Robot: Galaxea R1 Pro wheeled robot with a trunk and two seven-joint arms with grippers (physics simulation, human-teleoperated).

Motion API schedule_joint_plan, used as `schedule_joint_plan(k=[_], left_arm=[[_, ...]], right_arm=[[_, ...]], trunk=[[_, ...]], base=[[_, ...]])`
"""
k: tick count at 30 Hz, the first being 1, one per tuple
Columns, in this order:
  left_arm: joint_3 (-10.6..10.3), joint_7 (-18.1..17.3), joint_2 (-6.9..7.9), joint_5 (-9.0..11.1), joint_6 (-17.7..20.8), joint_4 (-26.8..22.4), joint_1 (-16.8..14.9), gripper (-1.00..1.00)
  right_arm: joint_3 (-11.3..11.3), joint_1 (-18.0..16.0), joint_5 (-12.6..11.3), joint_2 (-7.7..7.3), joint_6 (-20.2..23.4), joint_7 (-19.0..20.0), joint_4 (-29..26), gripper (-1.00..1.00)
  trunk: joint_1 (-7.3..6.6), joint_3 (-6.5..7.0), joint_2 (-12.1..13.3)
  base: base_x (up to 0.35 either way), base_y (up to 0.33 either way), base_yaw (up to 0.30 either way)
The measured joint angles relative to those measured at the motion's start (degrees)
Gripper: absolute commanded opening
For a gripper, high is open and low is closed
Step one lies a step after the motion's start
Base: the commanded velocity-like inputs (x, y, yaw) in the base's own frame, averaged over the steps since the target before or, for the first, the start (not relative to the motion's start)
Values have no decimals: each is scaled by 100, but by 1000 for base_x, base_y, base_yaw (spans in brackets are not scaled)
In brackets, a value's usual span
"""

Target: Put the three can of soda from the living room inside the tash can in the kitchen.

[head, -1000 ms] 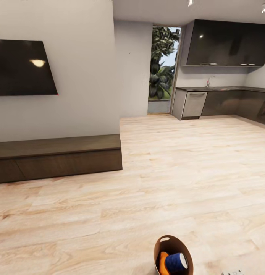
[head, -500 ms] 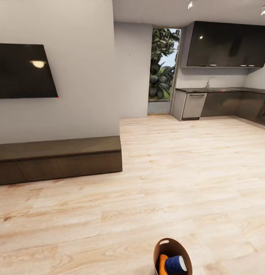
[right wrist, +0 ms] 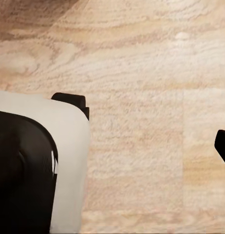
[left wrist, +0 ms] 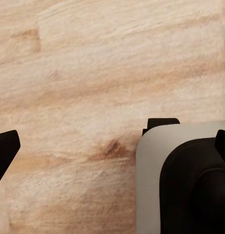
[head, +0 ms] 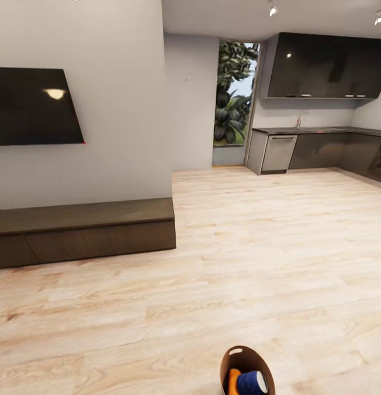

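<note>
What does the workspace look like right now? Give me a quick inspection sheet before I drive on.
Surface: light wood floor, open through to the kitchen.
Job's things: trash can at the head view's near edge, holding a dark blue soda can and an orange soda can; a third can cannot be made out.
Clutter: nothing seen.
End effectors: left end effector and right end effector open, empty, over bare floor.
Cables: nothing seen.
Surroundings: wall TV, long dark low cabinet, window with plants.
</note>
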Motion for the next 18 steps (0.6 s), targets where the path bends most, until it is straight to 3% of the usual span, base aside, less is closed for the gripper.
schedule_joint_plan(k=[6,18], left_arm=[[0,0,-1,2,-267,149,98,100],[3,0,-100,16,-601,203,380,100]], right_arm=[[18,1,8,-96,-327,-88,1053,100],[7,30,-34,-120,-377,-117,1574,100]], trunk=[[-132,107,241],[-395,323,722]], base=[[0,0,0],[0,0,0]])
